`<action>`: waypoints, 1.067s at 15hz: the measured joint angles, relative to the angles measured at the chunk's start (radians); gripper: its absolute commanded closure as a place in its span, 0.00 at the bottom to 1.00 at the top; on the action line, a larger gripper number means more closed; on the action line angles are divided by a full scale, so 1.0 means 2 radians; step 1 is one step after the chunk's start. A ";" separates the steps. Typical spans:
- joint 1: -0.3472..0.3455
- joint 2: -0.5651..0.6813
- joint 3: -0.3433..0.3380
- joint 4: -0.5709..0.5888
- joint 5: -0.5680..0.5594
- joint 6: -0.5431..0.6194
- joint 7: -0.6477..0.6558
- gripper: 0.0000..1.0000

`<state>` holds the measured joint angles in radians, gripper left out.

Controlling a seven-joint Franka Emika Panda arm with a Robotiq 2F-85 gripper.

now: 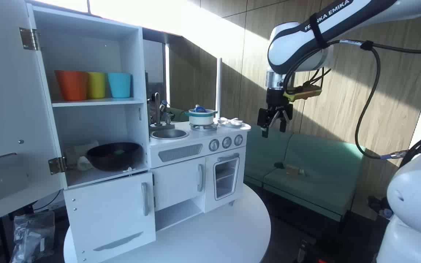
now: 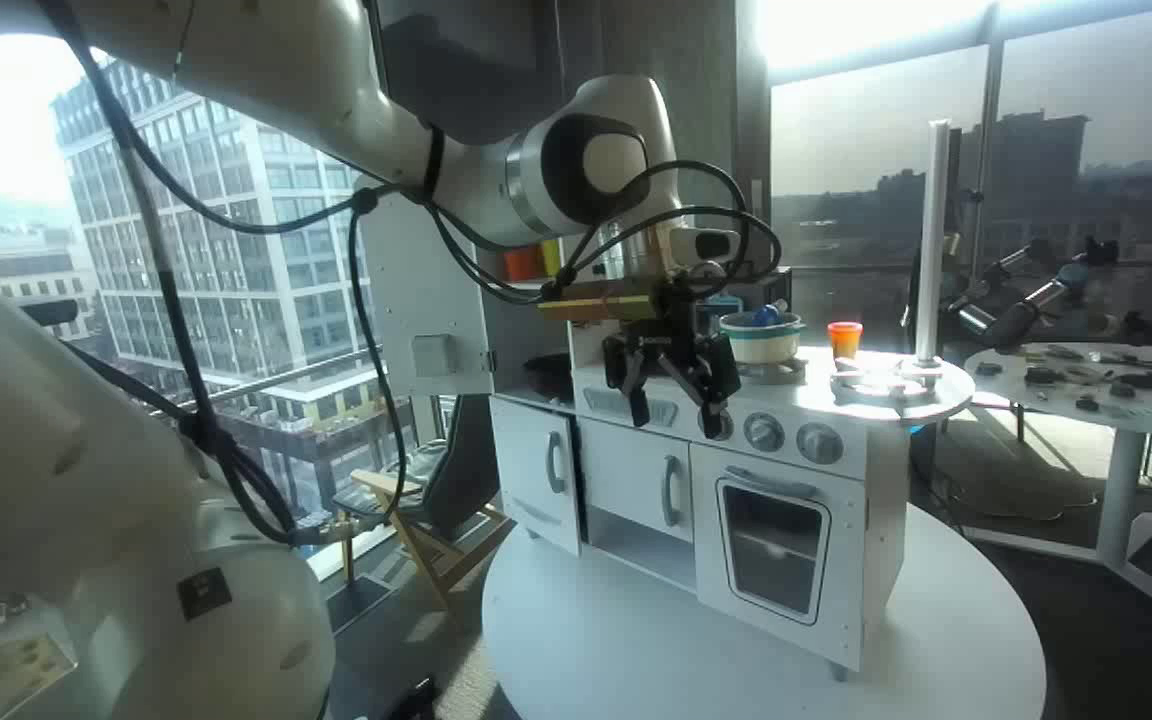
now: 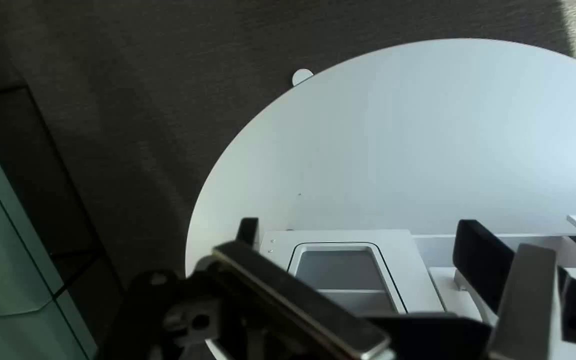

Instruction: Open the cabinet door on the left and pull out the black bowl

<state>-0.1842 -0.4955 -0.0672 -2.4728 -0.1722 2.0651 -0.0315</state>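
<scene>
The black bowl (image 1: 113,157) is wide and shallow and sits on the lower shelf of the left cabinet. Something green shows faintly inside it. In an exterior view only a dark part of the bowl (image 2: 548,375) shows. The upper left cabinet door (image 1: 6,109) stands wide open on its hinges; it also shows in an exterior view (image 2: 426,290). The lower left door (image 1: 112,215) looks slightly ajar. My gripper (image 1: 274,128) is open and empty, in the air in front of the stove side, well away from the bowl. In the wrist view its fingers (image 3: 360,240) are wide apart.
Orange (image 1: 72,86), yellow-green (image 1: 96,85) and blue (image 1: 119,85) cups stand on the upper shelf. A teal-rimmed pot (image 1: 201,117) stands on the stove beside the sink (image 1: 169,134). An orange cup (image 2: 844,340) stands on the counter. The round white table (image 1: 210,237) carries the kitchen.
</scene>
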 measured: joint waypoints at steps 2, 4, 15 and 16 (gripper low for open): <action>0.000 -0.002 0.000 0.005 0.000 0.000 0.000 0.00; 0.000 -0.004 0.000 0.006 0.000 0.000 0.000 0.00; 0.041 0.089 -0.012 0.028 -0.005 0.017 -0.133 0.00; 0.046 0.111 -0.013 0.037 -0.006 0.029 -0.154 0.00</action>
<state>-0.0928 -0.2741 -0.0925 -2.3980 -0.1847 2.1237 -0.3389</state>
